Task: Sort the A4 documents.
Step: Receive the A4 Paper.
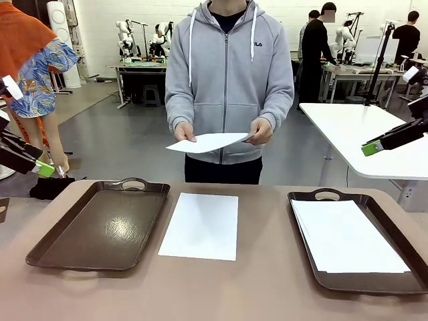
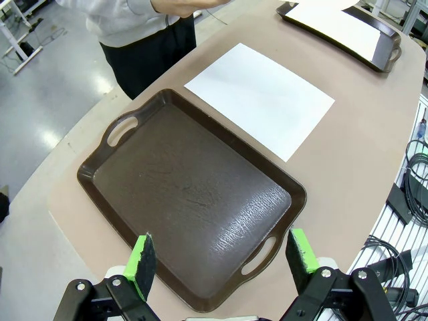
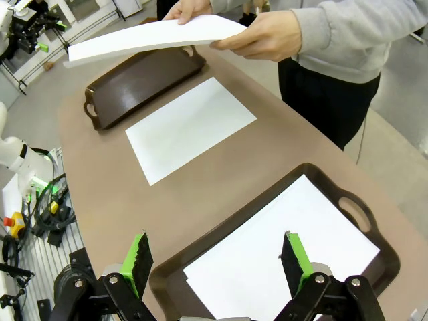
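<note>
One white A4 sheet (image 1: 200, 226) (image 2: 261, 100) (image 3: 190, 127) lies flat on the table between two brown trays. The left tray (image 1: 100, 227) (image 2: 187, 194) (image 3: 144, 80) holds nothing. In the right tray (image 1: 414, 267) (image 3: 348, 200) lies a stack of white sheets (image 1: 348, 234) (image 3: 287, 254). A person at the far side holds more sheets (image 1: 207, 142) (image 3: 154, 37) in both hands above the table edge. My left gripper (image 1: 40, 167) (image 2: 222, 254) hangs open above the left tray's near end. My right gripper (image 1: 370, 148) (image 3: 217, 257) hangs open over the right tray.
The tan table (image 1: 267, 287) has a rounded far edge where the person stands. Another white table (image 1: 361, 134) stands behind on the right. Cables and the arm base (image 3: 27, 200) lie beyond the table's side.
</note>
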### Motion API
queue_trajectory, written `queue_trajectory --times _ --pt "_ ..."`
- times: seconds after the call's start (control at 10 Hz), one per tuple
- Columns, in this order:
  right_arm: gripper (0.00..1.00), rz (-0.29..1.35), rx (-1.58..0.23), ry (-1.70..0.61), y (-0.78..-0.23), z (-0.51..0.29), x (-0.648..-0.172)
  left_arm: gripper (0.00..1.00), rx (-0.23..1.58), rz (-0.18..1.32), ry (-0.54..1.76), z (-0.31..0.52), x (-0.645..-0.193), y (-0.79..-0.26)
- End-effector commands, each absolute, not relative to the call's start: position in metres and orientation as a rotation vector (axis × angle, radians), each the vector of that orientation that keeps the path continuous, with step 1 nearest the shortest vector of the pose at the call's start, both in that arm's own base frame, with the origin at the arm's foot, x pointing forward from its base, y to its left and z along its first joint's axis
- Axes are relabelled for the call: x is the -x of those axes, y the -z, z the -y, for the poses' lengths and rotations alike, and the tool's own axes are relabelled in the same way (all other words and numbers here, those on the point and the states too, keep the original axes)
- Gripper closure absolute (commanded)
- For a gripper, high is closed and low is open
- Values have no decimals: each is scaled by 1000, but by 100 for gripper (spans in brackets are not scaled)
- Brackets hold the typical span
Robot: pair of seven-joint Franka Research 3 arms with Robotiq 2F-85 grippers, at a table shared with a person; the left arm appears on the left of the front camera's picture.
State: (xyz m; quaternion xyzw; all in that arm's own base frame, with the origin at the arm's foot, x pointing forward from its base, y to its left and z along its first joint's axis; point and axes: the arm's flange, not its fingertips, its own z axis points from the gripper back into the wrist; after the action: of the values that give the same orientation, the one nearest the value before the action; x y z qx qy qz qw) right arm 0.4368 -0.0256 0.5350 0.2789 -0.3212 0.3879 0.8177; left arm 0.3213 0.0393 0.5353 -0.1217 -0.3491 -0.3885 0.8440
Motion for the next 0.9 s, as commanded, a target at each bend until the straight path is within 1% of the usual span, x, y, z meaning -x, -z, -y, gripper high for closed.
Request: queue_trajectory --times 0.0,0.8 --pt "0 687 -594 -830 -535 26 -436 0 268 740 820 -40 -322 -534" --pt "0 687 -594 -830 -535 26 -436 0 268 740 820 -40 -322 -534"
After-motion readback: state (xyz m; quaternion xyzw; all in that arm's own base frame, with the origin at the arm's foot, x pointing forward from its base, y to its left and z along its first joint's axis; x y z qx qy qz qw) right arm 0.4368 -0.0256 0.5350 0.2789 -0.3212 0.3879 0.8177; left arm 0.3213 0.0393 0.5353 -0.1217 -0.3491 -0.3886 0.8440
